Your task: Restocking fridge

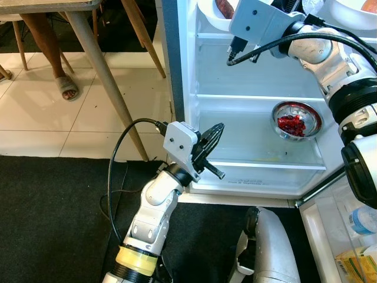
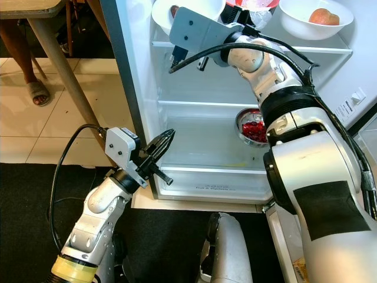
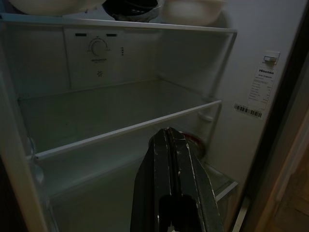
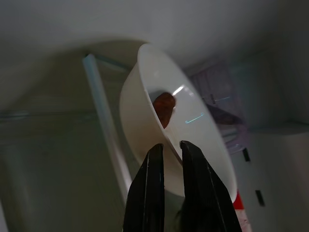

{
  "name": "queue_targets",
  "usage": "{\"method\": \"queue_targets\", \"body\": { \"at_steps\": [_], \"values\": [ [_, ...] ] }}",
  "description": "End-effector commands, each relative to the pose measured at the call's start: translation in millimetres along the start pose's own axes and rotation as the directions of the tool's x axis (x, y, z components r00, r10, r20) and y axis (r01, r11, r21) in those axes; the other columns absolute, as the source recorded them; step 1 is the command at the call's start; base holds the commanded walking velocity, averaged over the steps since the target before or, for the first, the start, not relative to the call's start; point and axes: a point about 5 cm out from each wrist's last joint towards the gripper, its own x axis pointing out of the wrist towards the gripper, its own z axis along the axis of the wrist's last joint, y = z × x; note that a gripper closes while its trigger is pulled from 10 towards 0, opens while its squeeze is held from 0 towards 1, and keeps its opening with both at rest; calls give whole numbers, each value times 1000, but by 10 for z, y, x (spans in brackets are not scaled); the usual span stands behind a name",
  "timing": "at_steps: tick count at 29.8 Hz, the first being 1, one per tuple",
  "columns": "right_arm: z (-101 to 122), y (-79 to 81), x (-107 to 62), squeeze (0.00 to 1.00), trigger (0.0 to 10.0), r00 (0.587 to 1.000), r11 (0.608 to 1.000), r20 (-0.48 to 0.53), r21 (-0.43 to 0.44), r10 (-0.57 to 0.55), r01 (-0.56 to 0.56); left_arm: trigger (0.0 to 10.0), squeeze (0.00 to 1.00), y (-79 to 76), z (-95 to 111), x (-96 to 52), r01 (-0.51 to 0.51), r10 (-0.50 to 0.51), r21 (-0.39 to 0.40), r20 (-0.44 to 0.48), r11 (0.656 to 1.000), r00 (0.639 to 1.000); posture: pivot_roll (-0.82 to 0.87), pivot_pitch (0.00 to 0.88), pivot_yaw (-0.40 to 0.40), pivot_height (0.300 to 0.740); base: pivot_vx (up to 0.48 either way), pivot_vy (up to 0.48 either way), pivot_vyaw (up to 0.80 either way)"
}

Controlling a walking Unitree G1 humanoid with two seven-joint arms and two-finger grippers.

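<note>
Holding the right gripper (image 4: 168, 151) up at the top shelf (image 2: 330, 48) of the fridge (image 2: 194, 138), I have its two fingers nipped narrow on the near rim of a white bowl (image 4: 181, 130), one finger inside the rim and one outside. The bowl sits at the left end of that shelf, straight ahead of the fingers, tipped so its mouth faces the wrist camera; something reddish-brown lies in it, and I cannot tell what. My judgement is that the next move turns on that rim grip: any pull or release goes along the fingers' line. The right arm is plainly the nearer one. The left gripper (image 1: 207, 143) hangs low by the bottom shelf with its fingers closed on nothing. A steel bowl (image 1: 296, 119) of red bits sits on the bottom shelf. The top shelf's other bowls are cut off by the frame.
</note>
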Motion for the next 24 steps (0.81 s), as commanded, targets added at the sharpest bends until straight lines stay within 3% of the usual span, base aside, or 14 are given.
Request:
{"method": "queue_targets", "body": {
  "at_steps": [1,13,24],
  "values": [
    [27,-75,-9,0,10000,1000,1000,14,-12,-26,26,10000,0,-18,9,-2,8,-8,-3,1,1000,1000,-58,303,-5,517,0,0,0],
    [196,-134,38,0,10000,996,999,84,-28,-35,38,10000,0,-25,8,10,12,-12,-8,4,1000,1000,-67,303,-4,517,0,0,0],
    [399,9,156,0,10000,991,997,132,-78,25,-15,10000,0,-28,8,12,11,-11,-9,5,1000,1000,-68,306,-8,517,0,0,0]
  ]
}}
